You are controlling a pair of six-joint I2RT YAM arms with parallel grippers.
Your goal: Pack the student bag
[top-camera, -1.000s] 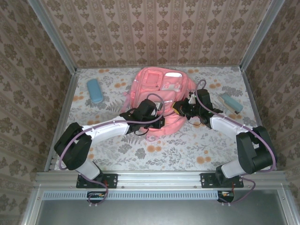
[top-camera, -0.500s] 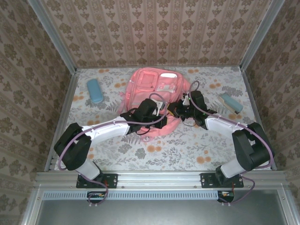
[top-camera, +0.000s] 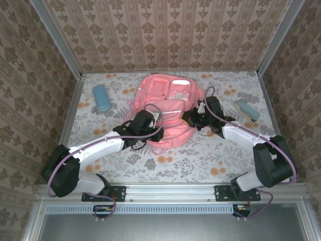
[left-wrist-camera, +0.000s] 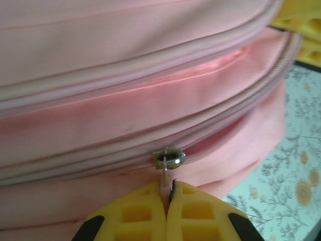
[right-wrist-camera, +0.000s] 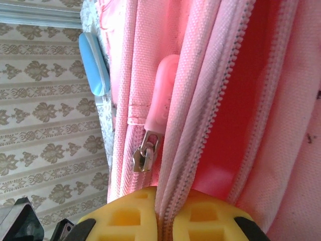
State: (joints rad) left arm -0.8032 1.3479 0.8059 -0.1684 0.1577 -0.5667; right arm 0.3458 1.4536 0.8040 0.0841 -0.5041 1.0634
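Note:
The student bag [top-camera: 168,100], pink and soft, lies flat in the middle of the table with its front pockets up. At the bag's near left edge, my left gripper [top-camera: 152,131] is shut on a pale pull tab. In the left wrist view the yellow fingertips [left-wrist-camera: 145,216] pinch that tab just below the metal zip slider [left-wrist-camera: 169,158], on a zip line across the pink fabric [left-wrist-camera: 150,95]. My right gripper [top-camera: 189,116] is at the bag's right side. It is shut [right-wrist-camera: 165,206] on a zip-tape edge, beside another slider [right-wrist-camera: 145,153] with a pink tab; red lining [right-wrist-camera: 241,110] shows.
A blue case [top-camera: 101,97] lies on the left of the table, also seen past the bag [right-wrist-camera: 93,65]. A paler blue case [top-camera: 247,110] lies at the right. Patterned walls and metal rails [top-camera: 67,125] enclose the floral table.
My left arm has drawn back to the left and nearer along the bag's edge, still gripping the tab. The bag shifted slightly left, and the right gripper followed it.

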